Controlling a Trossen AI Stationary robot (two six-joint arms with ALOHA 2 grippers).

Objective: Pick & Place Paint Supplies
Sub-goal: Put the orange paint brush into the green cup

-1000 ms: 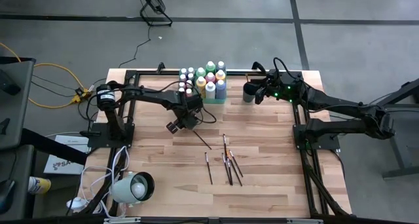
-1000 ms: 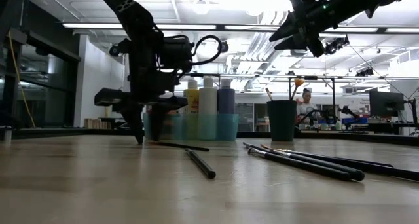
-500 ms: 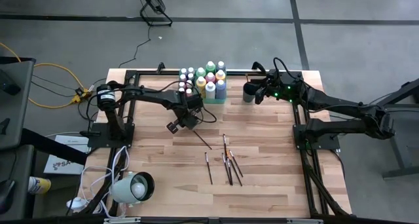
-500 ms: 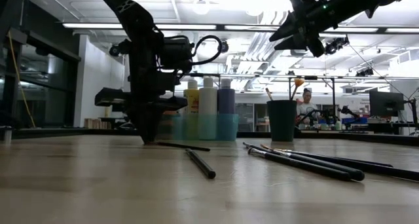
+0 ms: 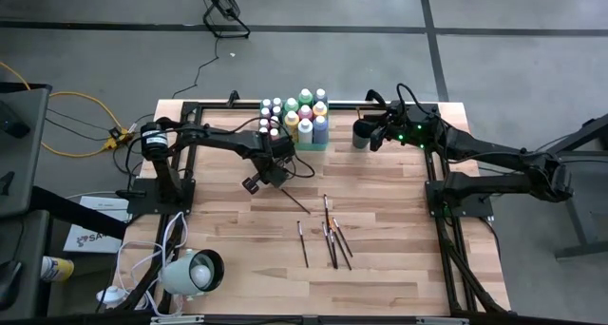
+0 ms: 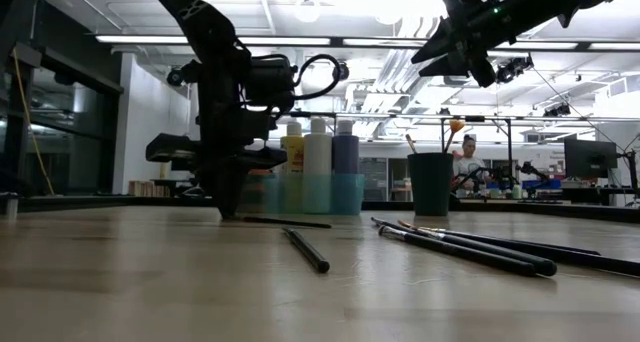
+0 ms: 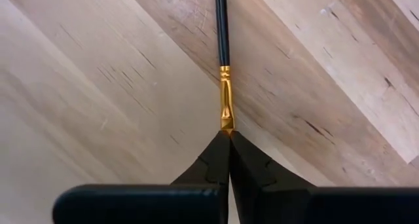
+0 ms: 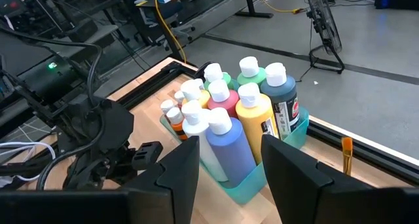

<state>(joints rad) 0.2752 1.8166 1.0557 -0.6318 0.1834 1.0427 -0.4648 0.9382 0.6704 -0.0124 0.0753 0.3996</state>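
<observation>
Long ceiling lights point(image 6: 330, 40) shine bright and glare white in the low view. The left arm point(image 6: 225, 102) looks nearly black against them. The near table point(image 6: 150, 292) is blurry. From above, light is soft and even, and shadows are perhaps faint.

Letters "SA" legible on the white box; paint bottle point(image 8: 280, 96) labels too small to read
</observation>
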